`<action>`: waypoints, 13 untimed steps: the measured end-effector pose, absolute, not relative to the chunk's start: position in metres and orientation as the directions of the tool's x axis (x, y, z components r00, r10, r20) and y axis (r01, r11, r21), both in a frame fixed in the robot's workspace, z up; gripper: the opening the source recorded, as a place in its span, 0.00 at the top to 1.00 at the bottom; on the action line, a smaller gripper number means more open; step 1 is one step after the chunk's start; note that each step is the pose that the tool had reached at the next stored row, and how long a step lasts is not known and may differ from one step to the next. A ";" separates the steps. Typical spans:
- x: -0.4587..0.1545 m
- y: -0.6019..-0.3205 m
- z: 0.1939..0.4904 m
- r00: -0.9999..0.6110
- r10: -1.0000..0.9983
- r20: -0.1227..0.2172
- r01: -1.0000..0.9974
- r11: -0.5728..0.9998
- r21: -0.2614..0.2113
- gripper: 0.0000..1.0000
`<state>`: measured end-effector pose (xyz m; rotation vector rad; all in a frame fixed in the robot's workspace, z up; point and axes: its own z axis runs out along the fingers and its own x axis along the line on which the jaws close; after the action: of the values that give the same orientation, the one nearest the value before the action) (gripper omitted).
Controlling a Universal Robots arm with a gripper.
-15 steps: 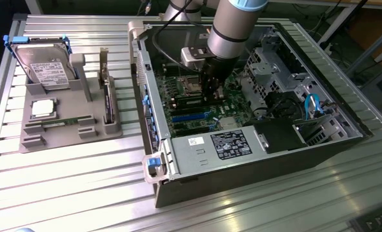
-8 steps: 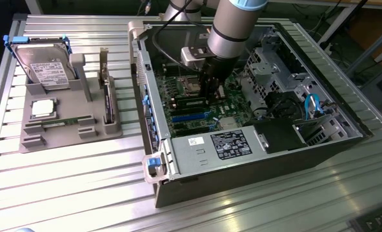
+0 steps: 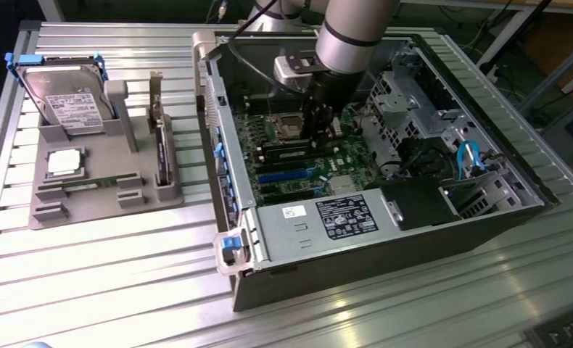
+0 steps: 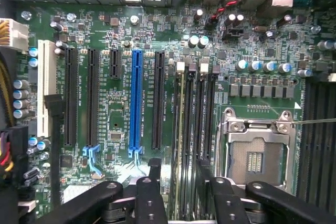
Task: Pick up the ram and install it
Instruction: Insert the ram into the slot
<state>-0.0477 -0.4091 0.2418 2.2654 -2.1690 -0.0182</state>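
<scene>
My gripper [image 3: 321,129] hangs inside the open computer case [image 3: 480,217], low over the motherboard [image 4: 121,35] beside the empty processor socket [image 4: 257,153]. Its black fingers [image 4: 154,174] stand open on either side of the memory slots [image 4: 202,114], holding nothing. Between them a thin grey-green strip [image 4: 181,129] stands edge-on in the slot with the white clip; it looks like a ram stick seated there. A slim green ram strip [image 3: 95,183] lies in the grey holder [image 3: 103,210] at the exterior view's left, well away from the gripper.
The holder also carries a silver hard drive [image 3: 69,101] with blue tabs, a processor chip [image 3: 64,161] and an upright dark card [image 3: 161,148]. Inside the case are a blue expansion slot [image 4: 136,98], the power supply [image 3: 340,217], drive cage [image 3: 407,94] and blue cables [image 3: 468,158].
</scene>
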 end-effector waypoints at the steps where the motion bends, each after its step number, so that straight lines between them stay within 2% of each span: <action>1: -0.048 -0.409 0.243 0.043 -0.999 -0.005 -0.999 -0.043 0.012 0.60; 7: -0.048 -0.409 0.266 0.043 -0.999 -0.005 -0.999 -0.043 0.012 0.60; 13: -0.048 -0.409 0.275 0.043 -0.999 -0.005 -0.999 -0.043 0.012 0.60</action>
<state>-0.0477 -0.4091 0.2755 2.2654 -2.1691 -0.0182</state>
